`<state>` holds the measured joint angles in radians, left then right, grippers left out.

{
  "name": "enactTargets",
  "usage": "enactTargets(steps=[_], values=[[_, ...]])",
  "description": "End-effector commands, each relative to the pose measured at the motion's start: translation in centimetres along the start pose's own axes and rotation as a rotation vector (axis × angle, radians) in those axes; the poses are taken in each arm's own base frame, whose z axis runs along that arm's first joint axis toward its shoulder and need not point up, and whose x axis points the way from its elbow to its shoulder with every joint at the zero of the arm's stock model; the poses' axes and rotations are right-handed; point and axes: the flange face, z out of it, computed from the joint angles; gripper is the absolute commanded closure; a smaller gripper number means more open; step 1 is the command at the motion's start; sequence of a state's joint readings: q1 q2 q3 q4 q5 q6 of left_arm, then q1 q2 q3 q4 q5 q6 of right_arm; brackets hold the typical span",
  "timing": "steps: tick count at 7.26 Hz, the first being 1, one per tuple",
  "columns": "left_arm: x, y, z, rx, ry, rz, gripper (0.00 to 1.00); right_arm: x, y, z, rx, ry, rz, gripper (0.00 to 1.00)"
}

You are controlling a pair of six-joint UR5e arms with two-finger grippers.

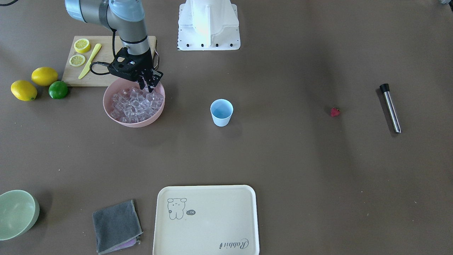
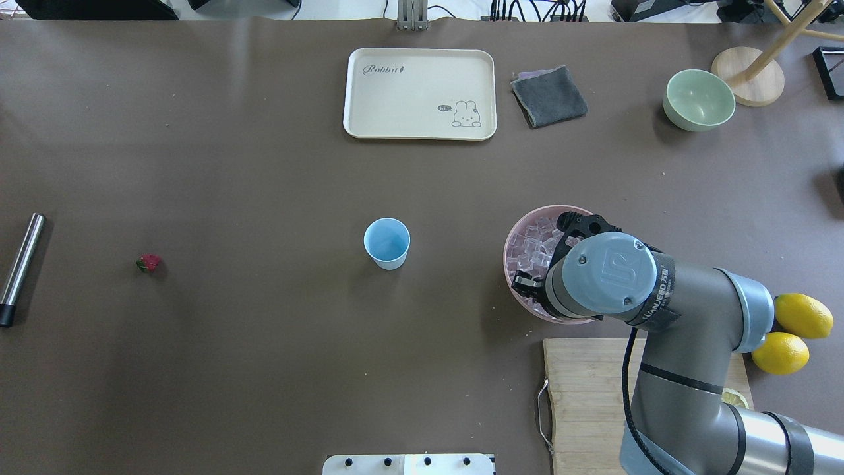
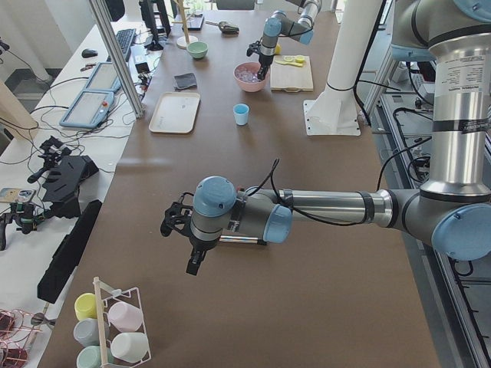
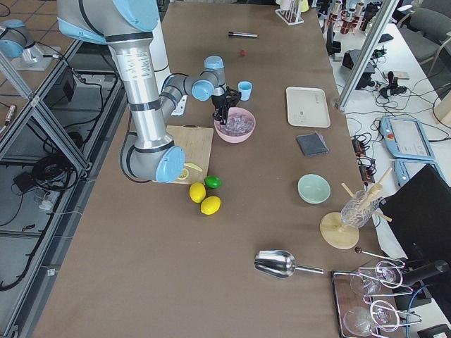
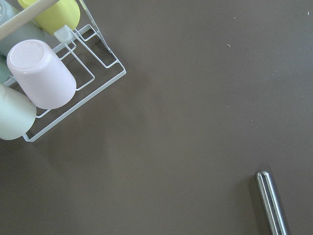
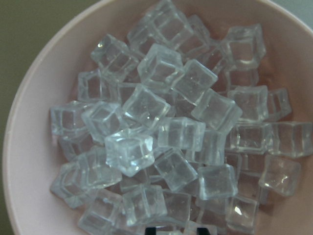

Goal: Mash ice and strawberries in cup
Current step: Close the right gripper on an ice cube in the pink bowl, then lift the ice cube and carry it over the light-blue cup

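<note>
The ice [image 1: 136,104] fills the wide pink bowl [image 1: 132,124], seen close up in the right wrist view [image 6: 161,132]. My right gripper [image 1: 149,82] hangs just above the ice at the bowl's robot-side edge, its fingers slightly apart and empty. The light blue cup [image 1: 222,112] stands upright and empty mid-table, apart from the bowl. The red strawberry [image 1: 335,112] lies alone on my left side, beside a steel muddler [image 1: 391,108]. My left gripper [image 3: 192,262] hovers over the table near the muddler [image 5: 271,203]; it is open.
A cutting board [image 1: 102,76] with lemon slices and a yellow knife lies behind the pink bowl; two lemons and a lime [image 1: 58,89] lie beside it. A cream tray [image 1: 212,219], grey cloth [image 1: 116,226] and pale green bowl [image 1: 16,214] sit along the far edge. A cup rack [image 5: 44,73] is at the left end.
</note>
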<state>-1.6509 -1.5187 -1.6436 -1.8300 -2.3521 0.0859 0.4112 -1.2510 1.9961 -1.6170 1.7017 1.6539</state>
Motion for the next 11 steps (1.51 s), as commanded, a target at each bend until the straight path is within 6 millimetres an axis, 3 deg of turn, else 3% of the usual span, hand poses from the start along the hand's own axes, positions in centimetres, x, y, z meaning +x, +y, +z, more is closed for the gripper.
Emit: enactTargets(steps=[1, 5, 7, 8, 11], values=[[0.0, 0.0, -0.1, 0.001, -0.001, 0.000, 0.01, 0.0, -0.3, -0.5, 0.002, -0.008, -0.012, 0.71], [0.0, 0.1, -0.1, 0.001, -0.001, 0.000, 0.01, -1.1, -5.8, -5.1, -0.014, -0.071, 0.032, 0.71], [0.0, 0.1, 0.0, -0.001, 0.001, 0.000, 0.01, -6.8, -5.3, -9.1, -0.008, -0.169, -0.019, 0.71], [-0.1, 0.1, 0.1, -0.003, 0.001, -0.002, 0.01, -11.3, -5.5, -10.1, -0.004, -0.189, -0.021, 0.72], [-0.2, 0.2, 0.2, -0.005, 0.001, -0.005, 0.01, -17.7, -5.8, -10.0, -0.006, -0.194, -0.002, 0.72]])
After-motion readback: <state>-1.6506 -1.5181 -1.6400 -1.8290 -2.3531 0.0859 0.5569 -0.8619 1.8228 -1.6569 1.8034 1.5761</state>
